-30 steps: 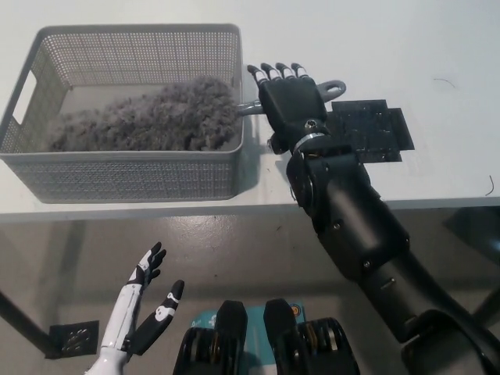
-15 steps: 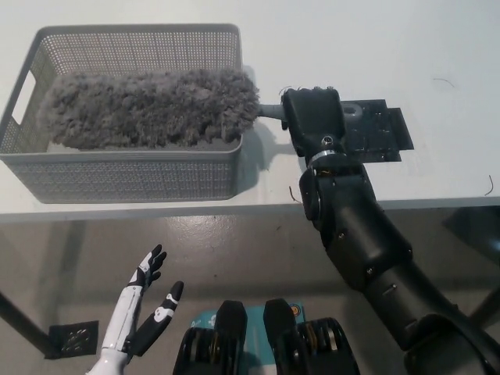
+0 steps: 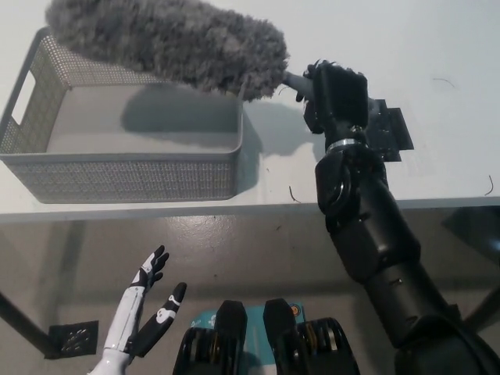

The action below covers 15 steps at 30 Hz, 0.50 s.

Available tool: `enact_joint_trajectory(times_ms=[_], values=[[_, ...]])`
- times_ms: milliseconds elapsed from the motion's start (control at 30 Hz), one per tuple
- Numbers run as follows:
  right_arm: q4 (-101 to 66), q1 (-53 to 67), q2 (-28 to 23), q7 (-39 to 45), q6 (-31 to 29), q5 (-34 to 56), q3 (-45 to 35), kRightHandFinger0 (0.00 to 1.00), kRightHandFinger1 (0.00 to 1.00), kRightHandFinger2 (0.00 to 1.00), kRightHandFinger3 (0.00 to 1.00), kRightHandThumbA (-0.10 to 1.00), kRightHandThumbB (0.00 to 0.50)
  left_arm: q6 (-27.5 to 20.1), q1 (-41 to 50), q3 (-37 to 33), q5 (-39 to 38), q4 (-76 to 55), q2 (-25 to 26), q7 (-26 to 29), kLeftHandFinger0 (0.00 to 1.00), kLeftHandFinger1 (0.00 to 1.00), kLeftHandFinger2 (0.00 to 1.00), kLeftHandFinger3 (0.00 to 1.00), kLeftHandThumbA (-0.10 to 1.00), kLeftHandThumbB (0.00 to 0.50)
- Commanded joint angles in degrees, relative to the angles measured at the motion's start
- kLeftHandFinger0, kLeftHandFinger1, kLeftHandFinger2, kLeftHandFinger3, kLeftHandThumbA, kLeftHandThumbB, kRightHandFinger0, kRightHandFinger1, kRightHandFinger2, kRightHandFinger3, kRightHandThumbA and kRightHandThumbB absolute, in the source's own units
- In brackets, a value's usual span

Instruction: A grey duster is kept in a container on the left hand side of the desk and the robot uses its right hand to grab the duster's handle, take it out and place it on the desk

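While right hand grips duster handle | left hand fingers spread

Most likely a robotics lab or test room rather than a home. Shown by a plain white desk on a thin dark leg, standing over a smooth, glossy grey floor. On the desk, a grey perforated plastic basket and, well apart from it, a flat black plate with a stepped outline. On the floor at lower left, a small black patterned square. Reaching over the desk's near edge, a black robot arm built of jointed, hard-shelled segments.
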Motion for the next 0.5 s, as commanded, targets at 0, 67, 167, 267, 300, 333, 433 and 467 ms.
enact_joint_trajectory(times_ms=[0, 67, 167, 267, 300, 333, 433, 467], values=[[-8.98, -4.98, 4.45, -4.99, -12.92, 25.51, -11.58, 0.0, 0.16, 0.53, 0.46, -0.1, 0.142, -2.2, -1.33, -0.85, 0.85, -1.02, 0.95, 0.03, 1.0, 1.0, 1.0, 1.0, 0.73, 0.02], [-11.6, -5.75, 5.63, -2.56, -12.1, 30.94, -14.86, 0.0, 0.13, 0.47, 0.4, -0.1, 0.156, -1.57, -1.23, -0.85, 0.49, -1.21, 0.83, -0.18, 1.0, 1.0, 1.0, 1.0, 0.73, 0.041], [-13.1, -6.7, 5.59, -1.93, -10.73, 32.23, -16.27, 0.0, 0.12, 0.46, 0.38, -0.1, 0.161, -1.65, -1.77, -0.91, 1.04, -0.77, 0.81, 0.21, 1.0, 1.0, 1.0, 1.0, 0.73, 0.044], [-14.3, -6.85, 5.06, -1.21, -9.02, 31.67, -16.55, 0.0, 0.1, 0.45, 0.27, -0.1, 0.152, -1.45, -1.75, -1.01, 0.99, -0.95, 0.89, 0.05, 1.0, 1.0, 1.0, 1.0, 0.74, 0.044], [-14.13, -6.68, 3.97, -1.65, -8.9, 29.79, -15.75, 0.0, 0.07, 0.41, 0.26, -0.1, 0.162, -1.04, -1.76, -1.14, 1.32, -1.26, 0.95, 0.02, 1.0, 1.0, 1.0, 1.0, 0.74, 0.044], [-13.85, -6.51, 3.36, -1.85, -9.17, 28.99, -15.33, 0.0, 0.04, 0.38, 0.23, -0.1, 0.175, -0.96, -1.76, -1.18, 1.44, -1.35, 1.01, 0.02, 1.0, 1.0, 1.0, 1.0, 0.72, 0.046], [-12.08, -5.6, 1.02, -1.38, -11.53, 28.56, -14.54, 0.0, 0.04, 0.39, 0.2, -0.1, 0.165, -0.36, -1.57, -1.27, 1.44, -2.01, 1.21, -0.11, 1.0, 1.0, 1.0, 1.0, 0.71, 0.051], [-12.14, -5.06, 0.06, -1.42, -10.07, 27.02, -13.9, 0.0, 0.03, 0.4, 0.22, -0.1, 0.164, -0.24, -1.5, -1.31, 1.51, -2.29, 1.3, -0.12, 1.0, 1.0, 1.0, 1.0, 0.7, 0.048]])
